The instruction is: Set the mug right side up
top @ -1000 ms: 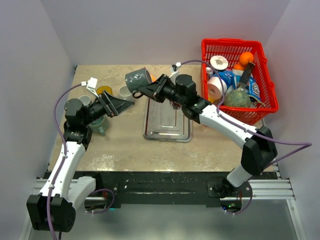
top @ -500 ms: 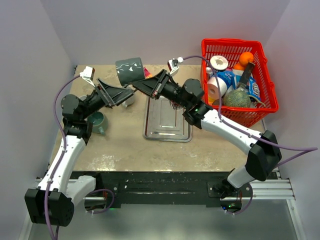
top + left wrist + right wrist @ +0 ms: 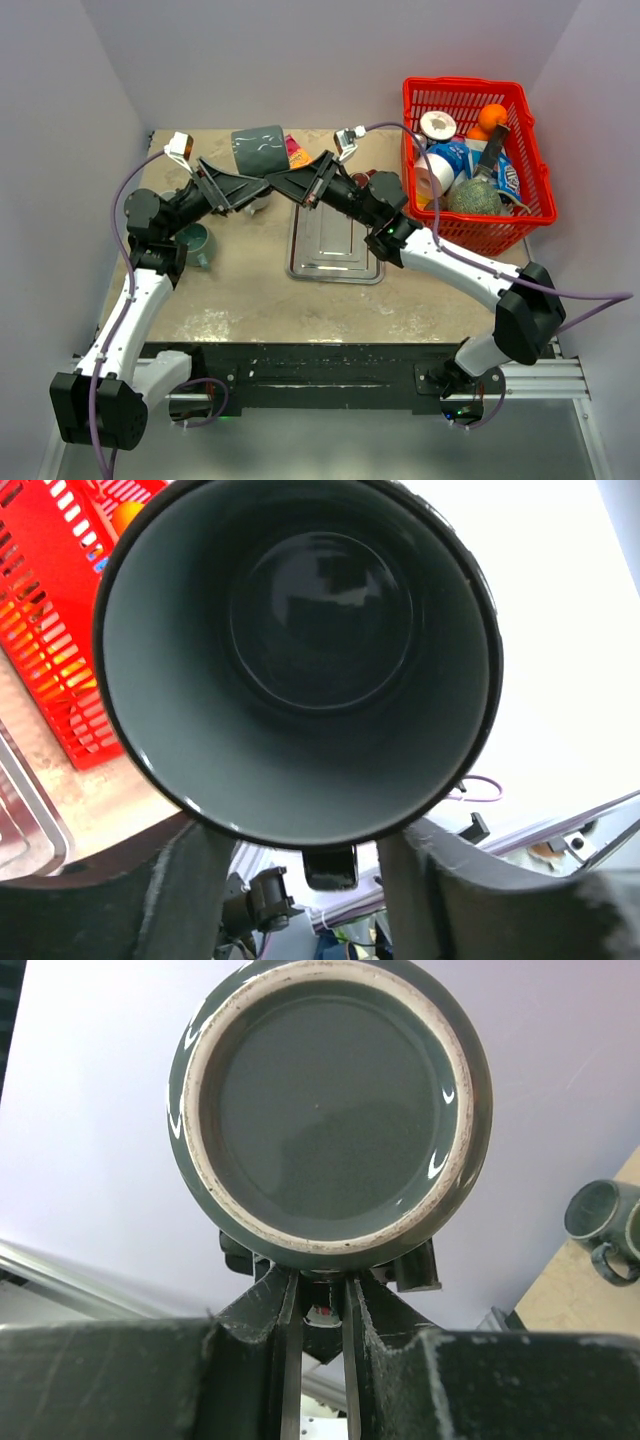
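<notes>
A dark green mug (image 3: 258, 148) hangs on its side above the back of the table, between my two arms. My right gripper (image 3: 278, 180) is shut on the handle under the mug's base (image 3: 325, 1100), with its jaws close together (image 3: 318, 1275). The mug's open mouth (image 3: 300, 660) faces the left wrist view. My left gripper (image 3: 255, 186) sits at the mug's lower edge (image 3: 305, 845). Its fingers (image 3: 190, 880) stand partly apart on either side of the handle. Whether they touch the mug is hidden.
A red basket (image 3: 470, 95) full of groceries stands at the back right. A metal tray (image 3: 335, 250) lies mid-table under the right arm. Other green mugs (image 3: 195, 243) sit on the table at the left, also showing in the right wrist view (image 3: 600, 1215). An orange packet (image 3: 297, 153) lies behind the mug.
The right arm lifted the mug and turned it toward the left arm. The left gripper rose to meet it, and its jaws have narrowed around the mug's lower edge.
</notes>
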Motion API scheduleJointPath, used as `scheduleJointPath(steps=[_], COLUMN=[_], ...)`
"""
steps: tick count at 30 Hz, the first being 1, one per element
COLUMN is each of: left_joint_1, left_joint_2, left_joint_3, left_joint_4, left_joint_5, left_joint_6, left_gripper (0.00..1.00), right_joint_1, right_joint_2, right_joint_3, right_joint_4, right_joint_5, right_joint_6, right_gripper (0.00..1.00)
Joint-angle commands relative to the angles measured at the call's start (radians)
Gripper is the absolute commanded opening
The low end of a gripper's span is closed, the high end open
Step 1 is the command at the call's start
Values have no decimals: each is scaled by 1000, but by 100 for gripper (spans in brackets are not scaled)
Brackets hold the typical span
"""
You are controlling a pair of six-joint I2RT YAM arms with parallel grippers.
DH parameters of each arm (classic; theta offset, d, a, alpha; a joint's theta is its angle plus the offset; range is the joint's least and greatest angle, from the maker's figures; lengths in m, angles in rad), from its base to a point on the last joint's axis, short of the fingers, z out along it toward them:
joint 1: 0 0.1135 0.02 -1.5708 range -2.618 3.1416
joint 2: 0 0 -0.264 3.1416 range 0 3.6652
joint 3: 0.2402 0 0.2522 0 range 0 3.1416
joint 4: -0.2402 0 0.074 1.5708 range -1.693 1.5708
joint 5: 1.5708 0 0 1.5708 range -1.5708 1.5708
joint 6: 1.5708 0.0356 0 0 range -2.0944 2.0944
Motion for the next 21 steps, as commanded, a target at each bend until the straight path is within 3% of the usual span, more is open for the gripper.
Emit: scheduleJointPath(steps=[1, 6, 10, 16, 21], left_joint_1=[-2, -2, -2, -2, -2], left_joint_2=[-2, -8, -13, -16, -22], left_joint_3=[8, 12, 20, 34, 41], left_joint_4=[8, -49, -101, -165, -201], left_joint_5=[-13, -22, -33, -59, -76], left_joint_6=[6, 44, 90, 136, 171], left_gripper=[54, 44, 23, 0, 0], right_joint_1=[12, 12, 12, 26, 32], right_joint_2=[-88, -114, -124, -130, -138], right_joint_3=[-13, -25, -32, -33, -68], right_joint_4=[77, 22, 11, -18, -41], right_joint_5=[14, 45, 48, 27, 28], right_joint_6=[-51, -90, -107, -154, -183], right_gripper=[0, 0, 0, 0, 0])
